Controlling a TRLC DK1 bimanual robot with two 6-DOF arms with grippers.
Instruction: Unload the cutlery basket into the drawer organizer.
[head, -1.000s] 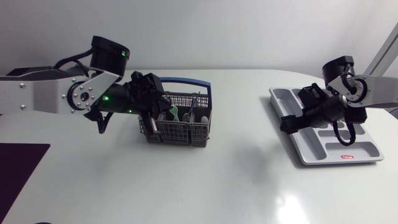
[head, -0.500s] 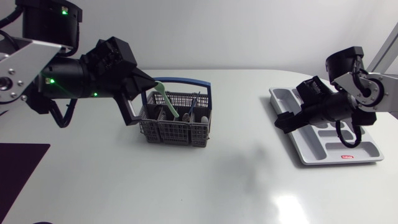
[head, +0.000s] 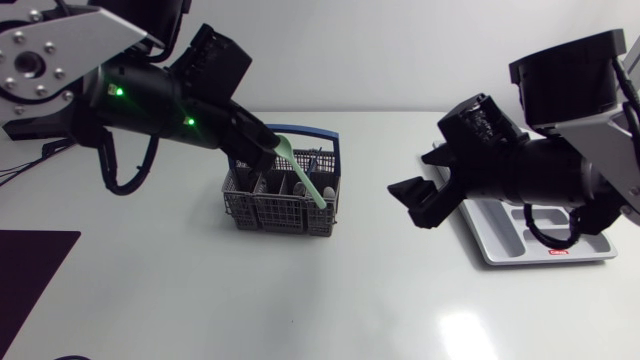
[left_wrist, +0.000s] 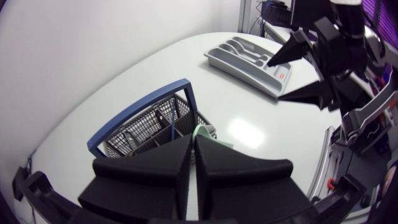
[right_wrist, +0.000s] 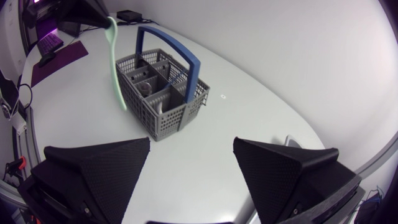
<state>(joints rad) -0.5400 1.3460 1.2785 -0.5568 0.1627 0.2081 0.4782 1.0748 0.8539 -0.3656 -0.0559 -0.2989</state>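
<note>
Head view: left gripper (head: 268, 148) was clamped shut on one end of a pale green plastic utensil (head: 302, 175), which slanted beneath it over the grey mesh cutlery basket (head: 285, 212). The utensil looked light, stiff and probably slippery, best pinched flat-on. Right gripper (head: 415, 175) gaped empty.

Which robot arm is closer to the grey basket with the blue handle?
Left. The left end effector holds a green spoon just above the basket. The right end effector hangs open farther off, near the tray.
</note>
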